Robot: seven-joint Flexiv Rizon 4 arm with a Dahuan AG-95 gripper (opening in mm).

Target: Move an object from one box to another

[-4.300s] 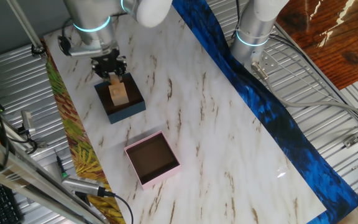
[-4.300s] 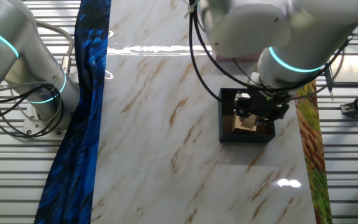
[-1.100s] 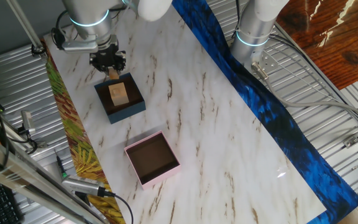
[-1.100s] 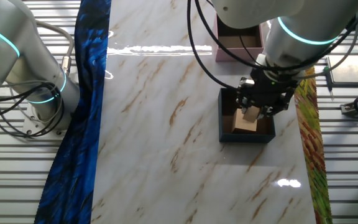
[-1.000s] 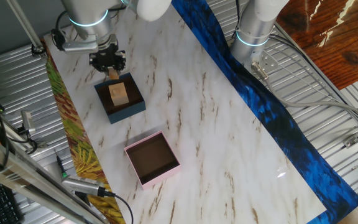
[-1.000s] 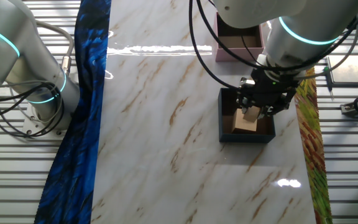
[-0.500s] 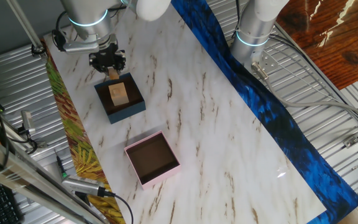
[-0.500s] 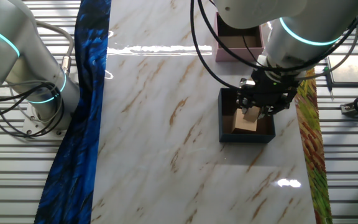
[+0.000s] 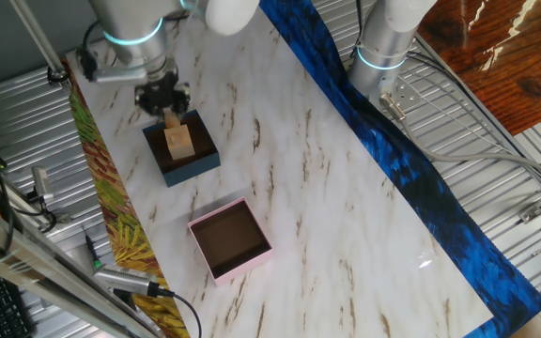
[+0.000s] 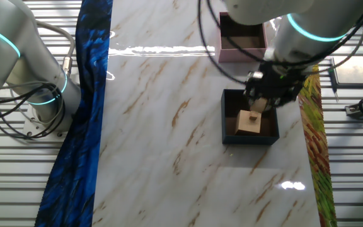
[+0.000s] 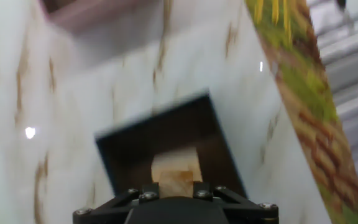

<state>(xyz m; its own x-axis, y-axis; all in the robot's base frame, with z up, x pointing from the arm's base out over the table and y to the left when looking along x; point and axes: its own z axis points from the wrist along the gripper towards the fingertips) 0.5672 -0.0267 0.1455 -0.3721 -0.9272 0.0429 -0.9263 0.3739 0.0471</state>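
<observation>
I see my pincer (image 9: 170, 111) hanging over the far edge of the dark blue box (image 9: 182, 150). In the other fixed view the pincer (image 10: 255, 112) sits just above the block, over the side of the blue box (image 10: 249, 117) that is nearer the pink box.

The wooden block (image 9: 178, 139) is light tan. It lies inside the blue box, on the dark floor of it. In the other fixed view the block (image 10: 247, 122) is just below the pincer tips. I cannot tell if the tips touch the block or hang a little above it.

In the hand view the picture is blurry. The block (image 11: 176, 172) shows right above the black body of the pincer, in the middle of the blue box (image 11: 165, 149). The fingers are not clear there, so I cannot tell if the pincer is spread apart or squeezed together.

The pink box (image 9: 230, 239) has a brown inside. It sits on the marble counter (image 9: 327, 188), apart from the blue box, with bare marble between them. In the other fixed view the pink box (image 10: 242, 39) is partly behind the arm.

A blue cloth strip (image 9: 411, 178) runs along one long side of the counter. A green and yellow leafy strip (image 9: 111, 216) runs along the other long side, near the blue box.
</observation>
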